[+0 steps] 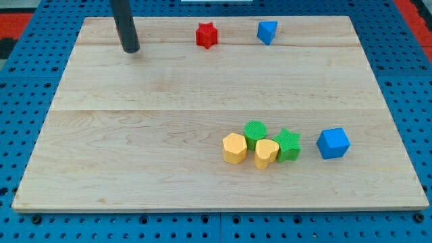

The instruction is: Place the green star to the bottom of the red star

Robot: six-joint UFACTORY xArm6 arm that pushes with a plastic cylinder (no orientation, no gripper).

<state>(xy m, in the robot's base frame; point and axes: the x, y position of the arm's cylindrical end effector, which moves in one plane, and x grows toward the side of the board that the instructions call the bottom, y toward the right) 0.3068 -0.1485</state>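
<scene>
The red star (206, 35) lies near the view's top, a little left of centre. The green star (288, 144) lies at the lower right, touching a yellow heart-shaped block (266, 154) on its left. My tip (131, 49) rests on the board at the upper left, well left of the red star and far from the green star.
A green round block (256, 133) and a yellow hexagonal block (234, 148) crowd the green star's left side. A blue cube (333, 143) sits to its right. A blue wedge-like block (267, 32) lies right of the red star. The wooden board (135, 135) sits on blue pegboard.
</scene>
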